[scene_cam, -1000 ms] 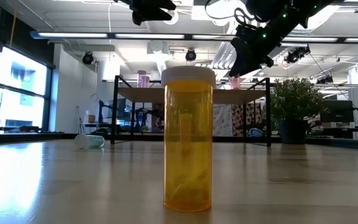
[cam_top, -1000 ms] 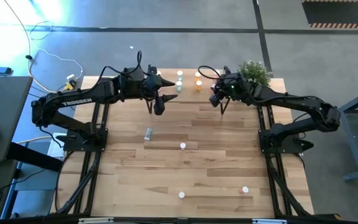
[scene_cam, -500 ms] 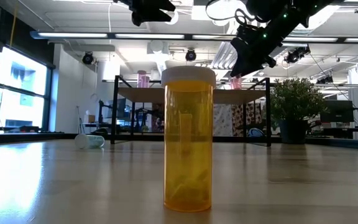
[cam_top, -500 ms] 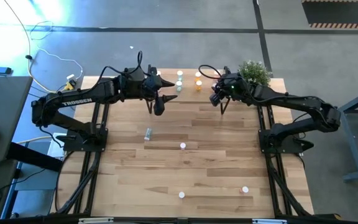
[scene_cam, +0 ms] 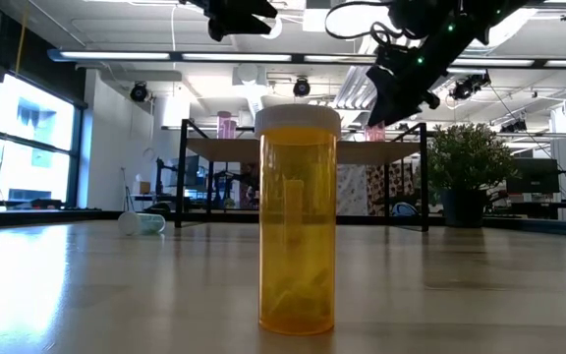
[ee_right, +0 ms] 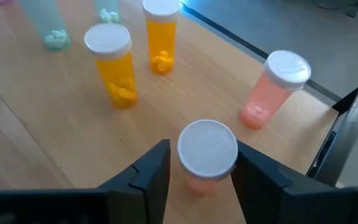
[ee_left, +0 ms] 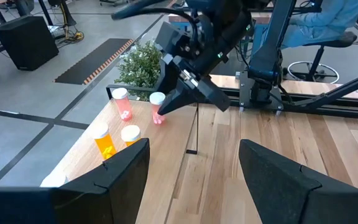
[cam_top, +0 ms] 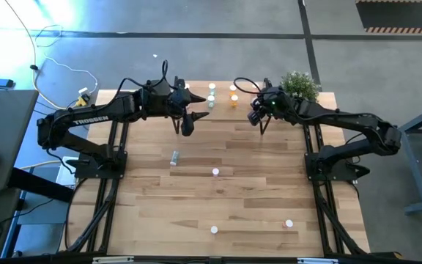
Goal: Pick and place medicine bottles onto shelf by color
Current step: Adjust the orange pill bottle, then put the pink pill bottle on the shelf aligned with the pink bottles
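Low centre of the right wrist view, the right gripper (ee_right: 199,168) stands parted around a pink bottle (ee_right: 206,151) on the shelf (ee_right: 36,146), seemingly releasing. Beyond stand another pink bottle (ee_right: 272,90) and orange bottles (ee_right: 114,71). Next: lift clear. Left gripper (ee_left: 191,165) hovers spread.

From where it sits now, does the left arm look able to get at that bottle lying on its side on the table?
Probably yes. The lying bottle sits on bare tabletop near the left hand, which is open, holds nothing, and has nothing between them.
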Controlling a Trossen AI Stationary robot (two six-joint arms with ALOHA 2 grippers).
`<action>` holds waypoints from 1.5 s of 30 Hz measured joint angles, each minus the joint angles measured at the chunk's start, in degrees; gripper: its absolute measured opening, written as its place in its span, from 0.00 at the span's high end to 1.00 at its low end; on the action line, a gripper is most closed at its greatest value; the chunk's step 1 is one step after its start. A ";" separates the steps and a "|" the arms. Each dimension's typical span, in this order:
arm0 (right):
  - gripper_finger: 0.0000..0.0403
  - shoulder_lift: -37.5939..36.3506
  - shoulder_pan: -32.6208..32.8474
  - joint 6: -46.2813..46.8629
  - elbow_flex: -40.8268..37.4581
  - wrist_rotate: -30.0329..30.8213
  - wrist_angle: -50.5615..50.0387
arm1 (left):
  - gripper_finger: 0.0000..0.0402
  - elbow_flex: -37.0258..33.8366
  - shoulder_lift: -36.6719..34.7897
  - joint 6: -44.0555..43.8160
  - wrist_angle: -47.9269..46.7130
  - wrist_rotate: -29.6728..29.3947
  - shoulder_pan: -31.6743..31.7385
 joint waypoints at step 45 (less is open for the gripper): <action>0.56 -0.69 4.84 11.05 21.86 -14.24 -27.55 | 0.40 0.04 -6.19 -9.23 -19.65 -4.10 -3.56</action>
